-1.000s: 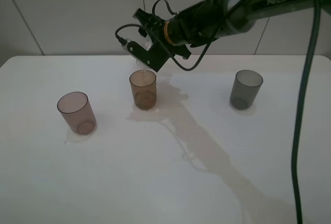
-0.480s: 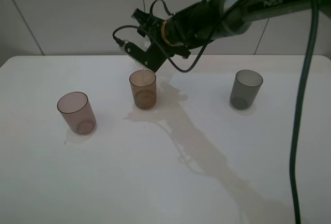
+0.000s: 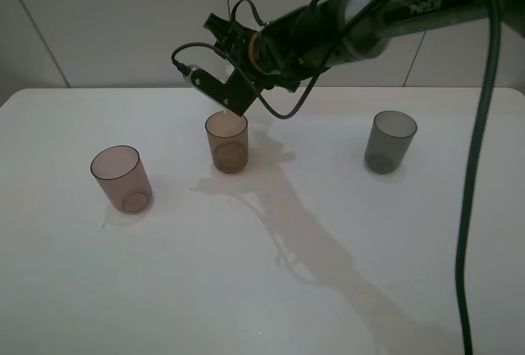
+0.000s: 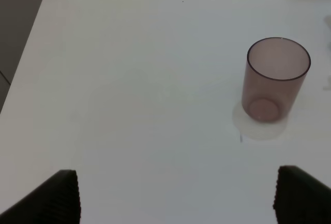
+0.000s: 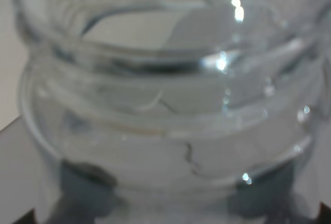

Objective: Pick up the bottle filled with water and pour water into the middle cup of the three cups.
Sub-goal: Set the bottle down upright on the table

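Note:
My right gripper reaches across from the right and is shut on the clear bottle. The bottle is tipped over, with its mouth just above the rim of the amber middle cup. In the right wrist view the bottle's threaded neck fills the picture. The pinkish-mauve cup stands at the left and also shows in the left wrist view. The smoky grey cup stands at the right. My left gripper is open and empty, some way off from the mauve cup, and out of the high view.
The white table has its back edge against a pale wall just behind the cups. A faint wet ring lies around the mauve cup's base. A dark cable hangs down at the right side.
My right gripper has shifted slightly left and rolled further, tipping the bottle more over the amber cup. The cups have not moved.

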